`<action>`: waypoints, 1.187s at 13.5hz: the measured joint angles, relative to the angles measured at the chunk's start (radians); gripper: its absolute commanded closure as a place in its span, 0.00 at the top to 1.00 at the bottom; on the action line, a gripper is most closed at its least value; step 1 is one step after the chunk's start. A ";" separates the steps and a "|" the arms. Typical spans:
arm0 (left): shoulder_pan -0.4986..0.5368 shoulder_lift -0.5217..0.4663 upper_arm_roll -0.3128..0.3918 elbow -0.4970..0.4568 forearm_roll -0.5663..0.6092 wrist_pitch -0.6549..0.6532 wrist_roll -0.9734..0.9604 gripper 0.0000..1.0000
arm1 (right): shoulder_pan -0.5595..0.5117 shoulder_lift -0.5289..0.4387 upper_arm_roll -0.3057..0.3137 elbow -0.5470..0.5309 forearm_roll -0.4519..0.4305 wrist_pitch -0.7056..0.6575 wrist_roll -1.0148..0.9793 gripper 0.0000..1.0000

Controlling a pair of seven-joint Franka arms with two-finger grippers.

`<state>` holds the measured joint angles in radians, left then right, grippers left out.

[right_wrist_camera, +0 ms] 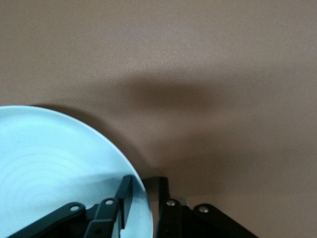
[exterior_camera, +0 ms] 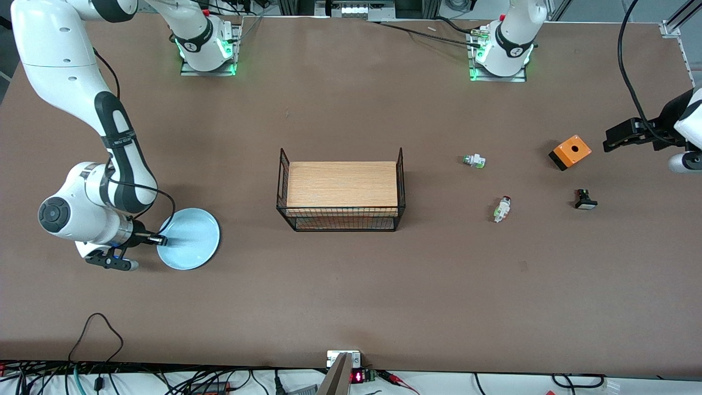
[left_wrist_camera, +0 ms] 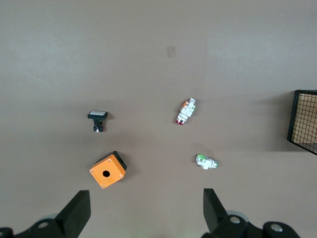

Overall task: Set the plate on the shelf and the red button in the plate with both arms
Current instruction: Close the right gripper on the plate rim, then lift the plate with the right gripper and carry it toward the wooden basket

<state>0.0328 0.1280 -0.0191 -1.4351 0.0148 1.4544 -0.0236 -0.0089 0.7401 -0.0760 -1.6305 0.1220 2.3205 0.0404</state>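
Note:
The light blue plate (exterior_camera: 193,235) lies on the table at the right arm's end. My right gripper (exterior_camera: 158,240) is closing on the plate's rim on the side toward the right arm's end. In the right wrist view, one finger (right_wrist_camera: 125,194) rests inside the plate (right_wrist_camera: 49,163) and the other is outside the rim. The red button (exterior_camera: 502,208) lies on its side toward the left arm's end, also in the left wrist view (left_wrist_camera: 185,111). My left gripper (exterior_camera: 615,139) is open and empty in the air over the table's left-arm end, beside the orange box; its fingers (left_wrist_camera: 79,210) stand wide apart.
A black wire basket (exterior_camera: 343,218) with a wooden board stands mid-table. A green-capped button (exterior_camera: 474,161), an orange box (exterior_camera: 570,152) and a black-and-white button (exterior_camera: 586,199) lie near the red button. Cables run along the table edge nearest the front camera.

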 measured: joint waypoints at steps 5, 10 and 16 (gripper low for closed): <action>0.000 0.000 -0.001 0.000 0.000 0.000 0.000 1.00 | -0.002 -0.023 0.004 0.002 0.001 -0.093 0.000 0.00; 0.000 0.000 -0.001 0.000 0.000 0.000 0.000 1.00 | -0.002 -0.122 0.016 0.020 0.013 -0.302 0.000 0.00; -0.001 0.000 -0.001 0.000 0.000 0.000 0.000 1.00 | -0.019 -0.239 0.014 0.058 0.100 -0.607 0.000 0.00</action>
<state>0.0322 0.1280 -0.0202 -1.4351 0.0148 1.4544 -0.0236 -0.0283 0.5014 -0.0625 -1.5730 0.2223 1.7134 0.0404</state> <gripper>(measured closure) 0.000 0.974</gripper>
